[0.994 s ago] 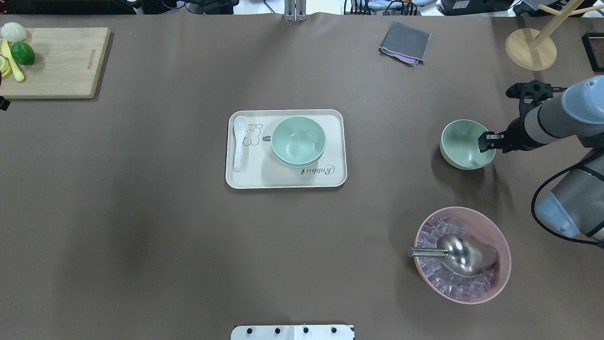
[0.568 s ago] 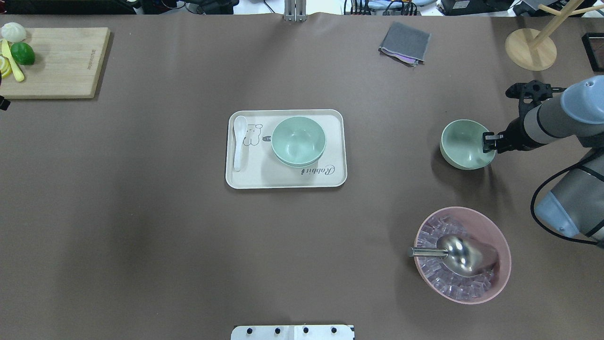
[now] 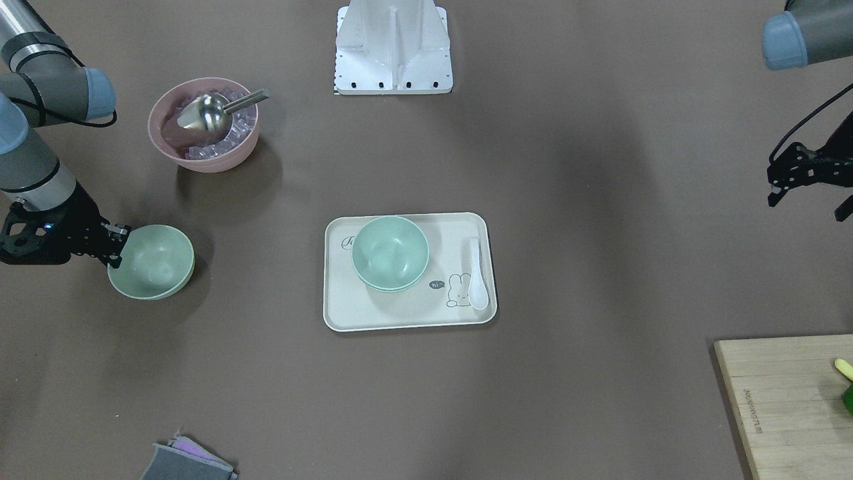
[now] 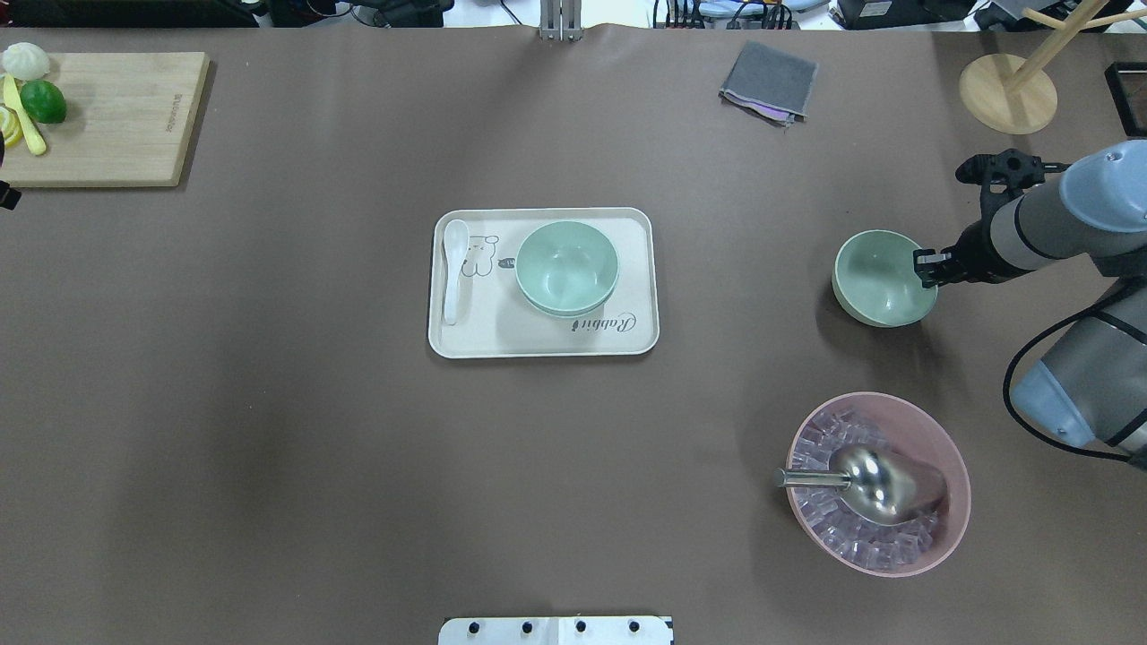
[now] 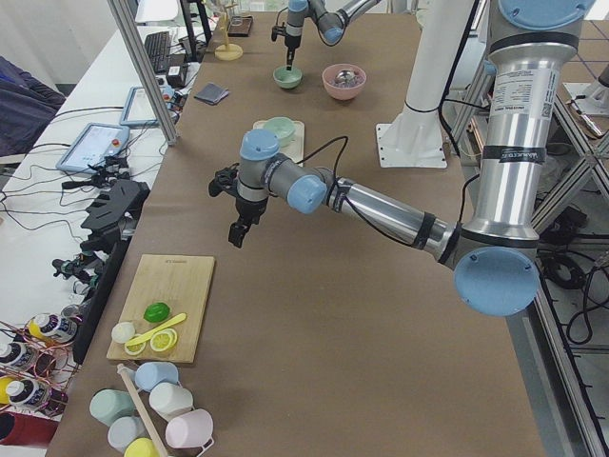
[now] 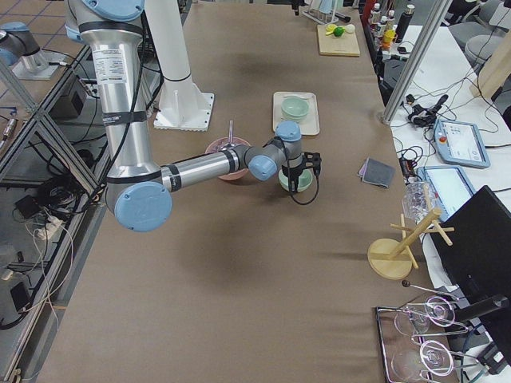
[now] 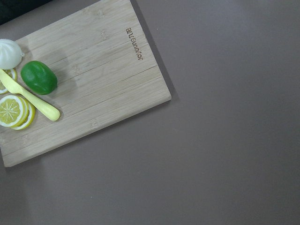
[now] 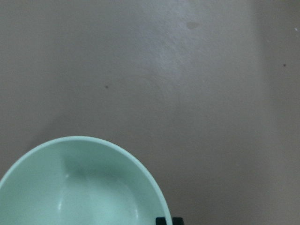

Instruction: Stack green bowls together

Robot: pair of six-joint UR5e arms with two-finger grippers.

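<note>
Two pale green bowls (image 4: pixel 566 267) sit nested on the cream tray (image 4: pixel 538 344) at the table's middle; they also show in the front view (image 3: pixel 390 253). The third green bowl (image 4: pixel 878 278) is at the right, held by its rim and still on the table, its shadow offset beneath it. My right gripper (image 4: pixel 926 267) is shut on that rim; it also shows in the front view (image 3: pixel 120 248). The right wrist view shows the bowl (image 8: pixel 79 187) close below. My left gripper (image 3: pixel 808 203) hangs open and empty near the table's left end, far from the bowls.
A pink bowl (image 4: pixel 878 484) with ice cubes and a metal scoop stands just in front of the held bowl. A white spoon (image 4: pixel 454 269) lies on the tray. A cutting board (image 4: pixel 107 116) with fruit, a grey cloth (image 4: pixel 769 81) and a wooden stand (image 4: pixel 1008 94) line the far edge.
My right gripper has moved slightly with the third green bowl, which is still on the table. The nested bowls have not moved.
</note>
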